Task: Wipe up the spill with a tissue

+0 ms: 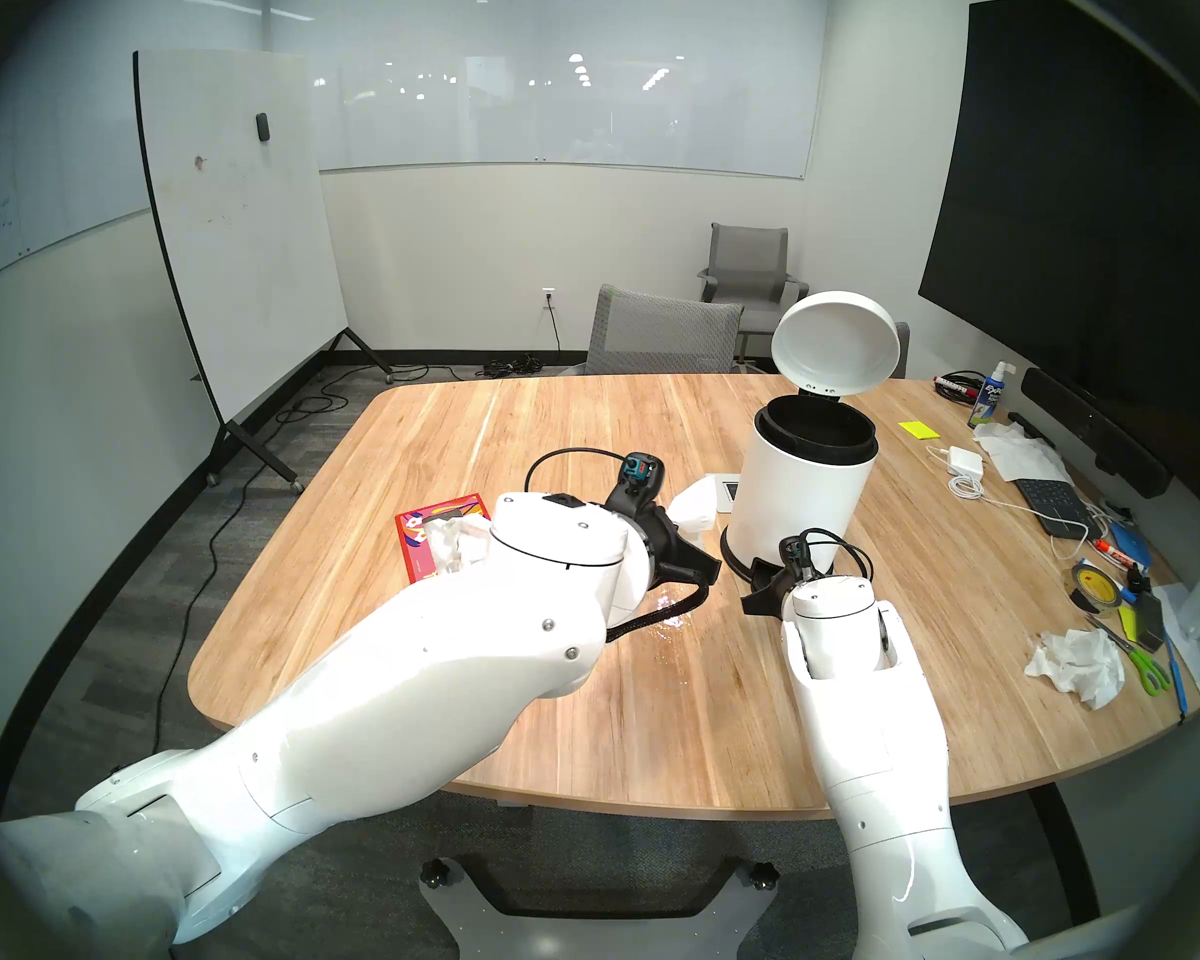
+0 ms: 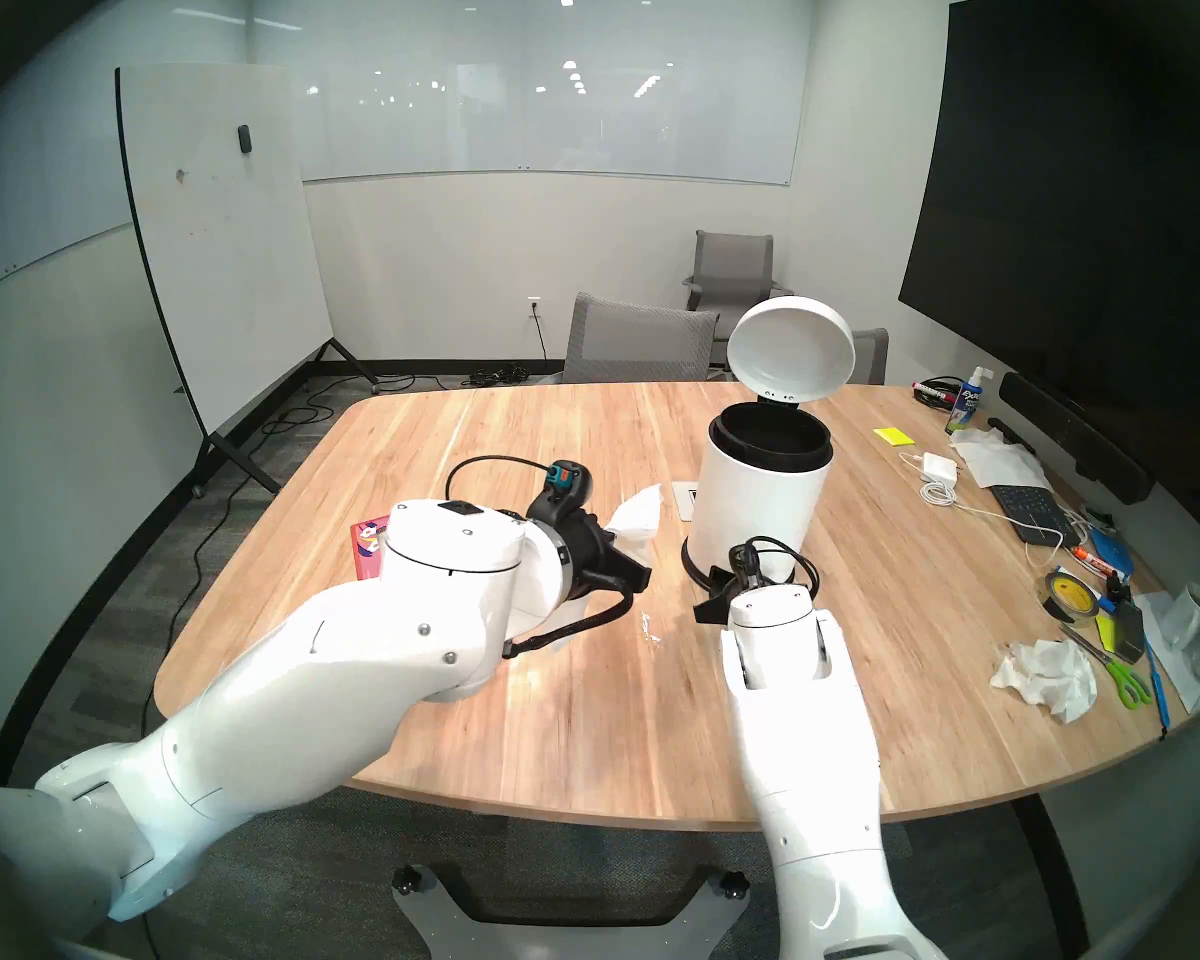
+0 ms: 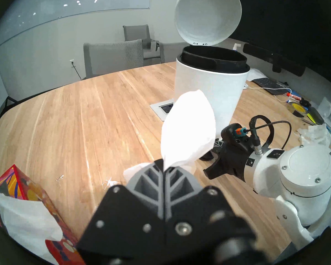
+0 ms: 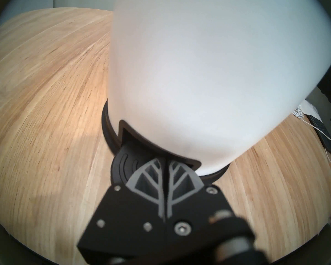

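Head stereo left. We log our left gripper [image 1: 704, 569] raised over the wooden table [image 1: 514, 453], with the tissue [image 1: 694, 507] showing white beyond its black fingers. The spill [image 1: 666, 616] lies as glossy glints on the wood just below that wrist. The tissue box [image 1: 438, 546], red and floral, sits partly behind our left forearm. The white pedal bin [image 1: 801, 494] stands lid-up, and our right gripper [image 1: 763, 591] rests low at its base. A crumpled paper wad [image 1: 1075, 664] lies well apart at the right edge.

Head stereo right. Same layout; the tissue [image 2: 635, 519] stands up from the left gripper [image 2: 635, 574], and a thin white streak of the spill [image 2: 648, 626] shows between the two wrists.

Left wrist. The grey ribbed fingers [image 3: 151, 177] are pressed together, pinching the tissue [image 3: 187, 128] at its narrow lower end; the free part fans upward, loosely folded. Wet glints [image 3: 108, 182] lie on the wood below, near the box [image 3: 17, 192].

Right wrist. Our right gripper [image 4: 165, 164] has its jaws closed on nothing, tips resting on the black pedal [image 4: 122, 163] of the bin [image 4: 199, 77].

Handling, by our judgement: the tissue is very light, soft and limp, weak once wet and apt to tear if dragged hard. The present pinch at one end leaves plenty of free paper to lay flat on the liquid; a bunched middle hold would press better.
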